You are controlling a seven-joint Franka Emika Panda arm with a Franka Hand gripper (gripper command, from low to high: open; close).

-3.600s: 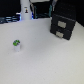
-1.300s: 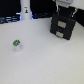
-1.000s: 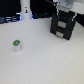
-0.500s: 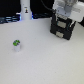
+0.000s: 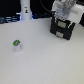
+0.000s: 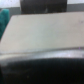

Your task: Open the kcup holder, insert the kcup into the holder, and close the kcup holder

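Note:
The kcup (image 5: 17,45), a small white pod with a green top, stands on the white table at the exterior view's left, far from the arm. The black kcup holder (image 5: 63,30) sits at the exterior view's right, with both drawer fronts flush. My gripper (image 5: 64,13) hangs over the holder's top rear. Its white body hides the fingers, so I cannot tell whether they are open or shut. The wrist view is blurred. It shows a pale grey flat surface (image 6: 45,32) and a dark band (image 6: 45,67) close below it. The kcup is out of that view.
A tall white bottle-like object (image 5: 25,7) with dark marks stands at the back, on the exterior view's left. The white table (image 5: 45,62) spreads between the kcup and the holder. A dark wall runs behind them.
The arm has come in from the back and moved down over the top of the kcup holder. The kcup and the holder have not moved.

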